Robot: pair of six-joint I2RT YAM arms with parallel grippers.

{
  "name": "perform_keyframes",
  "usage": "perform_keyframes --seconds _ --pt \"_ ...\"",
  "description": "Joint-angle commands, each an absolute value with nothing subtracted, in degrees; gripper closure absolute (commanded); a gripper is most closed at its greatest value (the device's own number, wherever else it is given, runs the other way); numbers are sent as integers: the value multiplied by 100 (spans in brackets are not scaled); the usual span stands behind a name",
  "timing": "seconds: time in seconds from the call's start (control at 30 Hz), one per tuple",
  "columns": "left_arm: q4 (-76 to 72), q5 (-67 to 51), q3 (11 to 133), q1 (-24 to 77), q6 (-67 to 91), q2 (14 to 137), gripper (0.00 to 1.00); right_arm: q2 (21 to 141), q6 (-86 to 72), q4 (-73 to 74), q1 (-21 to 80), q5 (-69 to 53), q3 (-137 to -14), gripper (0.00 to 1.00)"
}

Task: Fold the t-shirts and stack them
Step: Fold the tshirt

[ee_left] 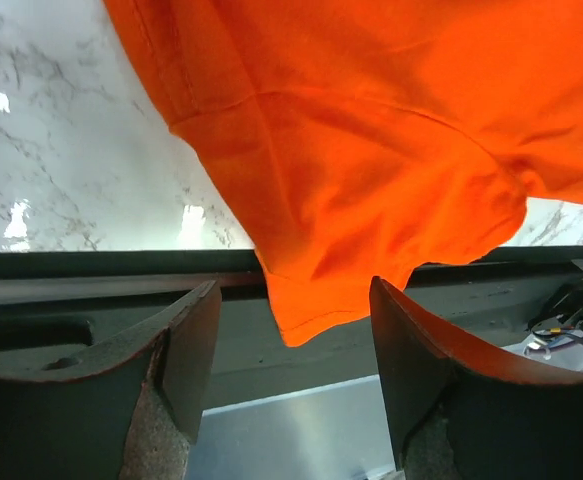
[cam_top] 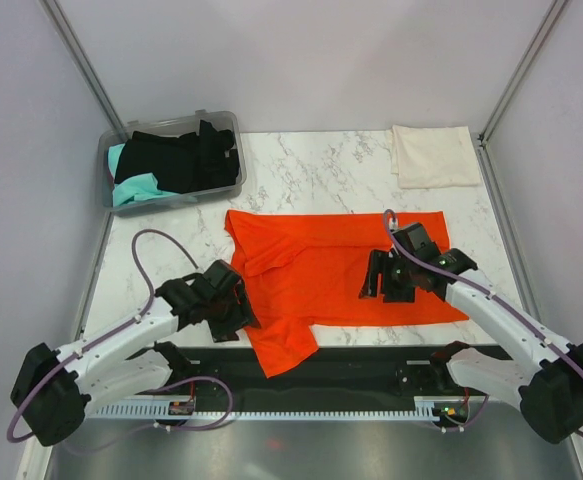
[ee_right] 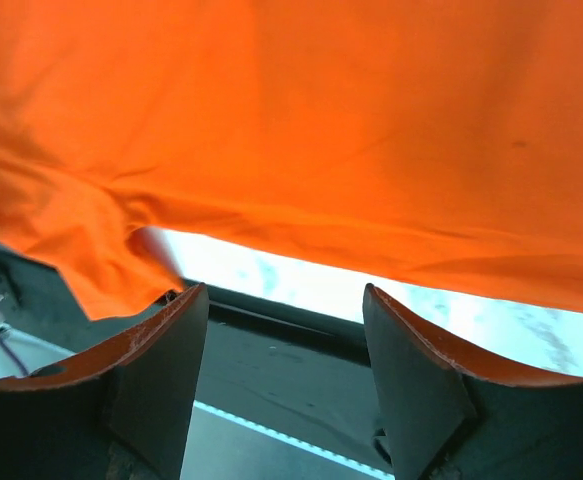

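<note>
Top view: an orange-red t-shirt (cam_top: pixel 341 270) lies spread flat on the near half of the marble table (cam_top: pixel 311 170), with one sleeve draped over the table's near edge on the left side. A cream-white t-shirt (cam_top: pixel 434 155), folded into a rectangle, lies at the far right corner, well apart from the orange-red one. At the far left corner a clear grey bin (cam_top: pixel 171 118) holds a black t-shirt (cam_top: pixel 186 155) bunched over a teal t-shirt (cam_top: pixel 136 190).

Left wrist view: the left fingers (ee_left: pixel 191 340) are spread wide and released, grasping nothing. They sit at the near left edge of the orange-red t-shirt, and the overhanging sleeve shows beyond the gap between them.

Right wrist view: the right fingers (ee_right: pixel 161 350) are likewise spread apart and released. They sit above the right half of the orange-red t-shirt, whose near hem and the table edge show past their tips.
</note>
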State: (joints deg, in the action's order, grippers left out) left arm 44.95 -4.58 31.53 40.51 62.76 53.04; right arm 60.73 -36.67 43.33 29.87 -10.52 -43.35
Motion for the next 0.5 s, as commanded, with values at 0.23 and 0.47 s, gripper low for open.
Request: perform_keyframes --seconds 0.23,0.47 --pt "4009 -219 3050 4544 7252 5862 41 5714 -2558 5045 1706 -1424 -4386 28" --pt "3735 -282 3024 4562 7154 6205 47 5441 -2619 5176 1486 -1301 -4148 28"
